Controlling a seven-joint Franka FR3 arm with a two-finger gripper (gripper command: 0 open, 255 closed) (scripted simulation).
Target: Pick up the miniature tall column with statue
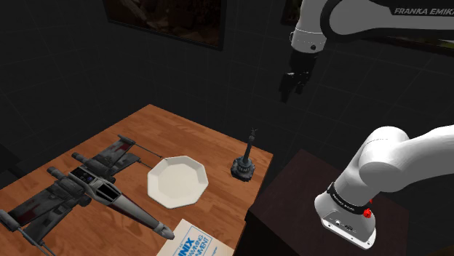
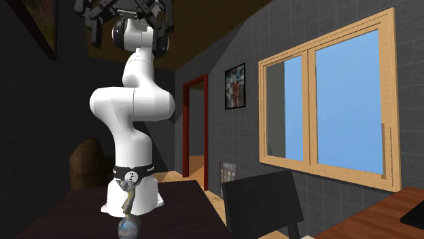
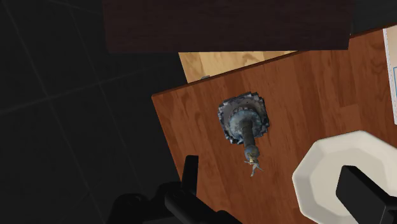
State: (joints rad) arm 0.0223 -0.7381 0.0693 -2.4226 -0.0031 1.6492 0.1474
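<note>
The black pincer (image 1: pixel 293 84) hangs open and empty high above the wooden tabletop (image 1: pixel 182 125), where the miniature column with statue (image 1: pixel 246 160) stands upright near the edge beside a white plate (image 1: pixel 178 182), untouched; descent, grasp and lift all appear to remain.

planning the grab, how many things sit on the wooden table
4: column with statue at the shoulder view's right, a white plate beside it, a grey spacecraft model left of that, a white book at the picture's bottom edge; more may lie off-frame.
</note>
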